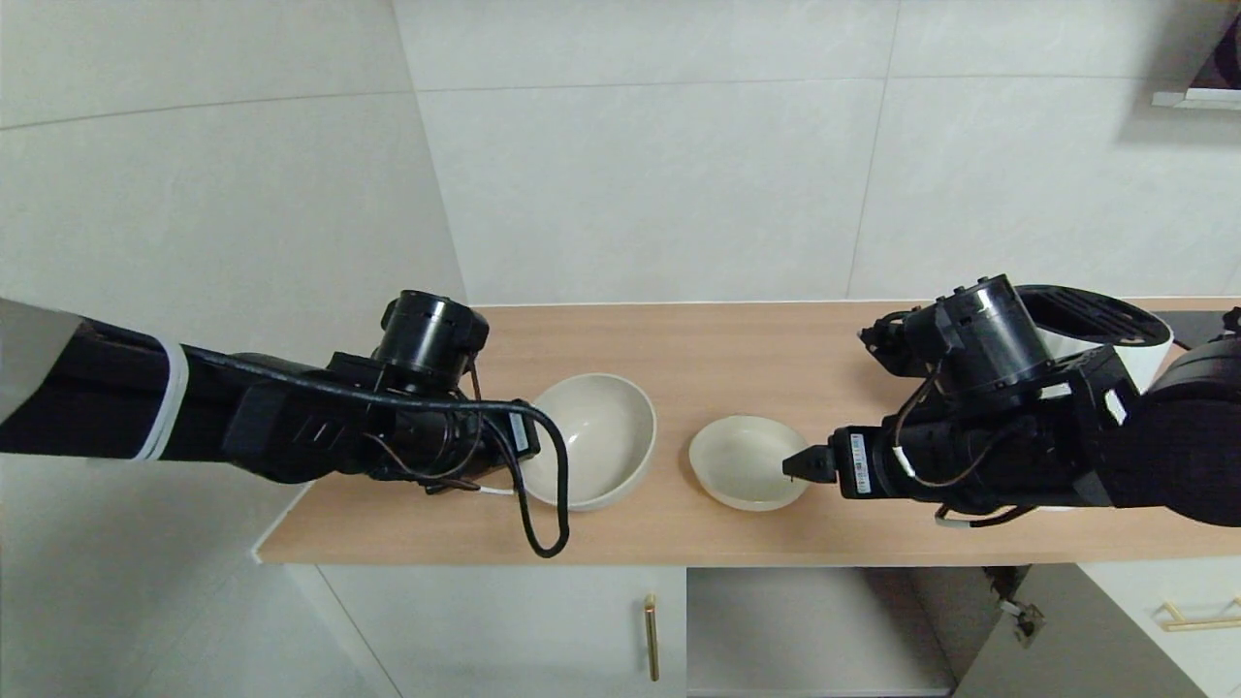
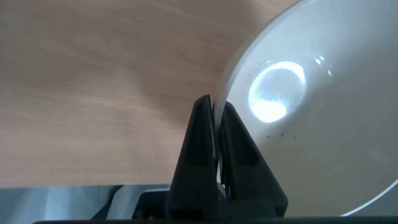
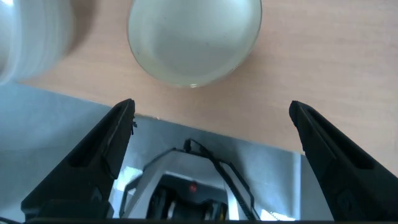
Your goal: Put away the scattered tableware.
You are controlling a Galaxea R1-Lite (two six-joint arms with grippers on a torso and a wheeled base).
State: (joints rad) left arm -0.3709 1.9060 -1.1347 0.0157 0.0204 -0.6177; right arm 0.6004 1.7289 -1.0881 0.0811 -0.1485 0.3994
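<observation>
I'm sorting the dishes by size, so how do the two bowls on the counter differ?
The left bowl is larger and deeper; the right bowl is smaller and shallower. The left bowl looks tipped, while the right bowl sits flat on the counter. The left gripper is shut on the left bowl's rim; the right bowl is ungripped, with the right gripper open beside it. Both are plain off-white and empty.

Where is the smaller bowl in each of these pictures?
Head view: smaller bowl on the counter, beside the right gripper.
Left wrist view: that is the larger bowl instead.
Right wrist view: smaller bowl ahead of the open fingers.
Shared landmark: the wooden counter.
</observation>
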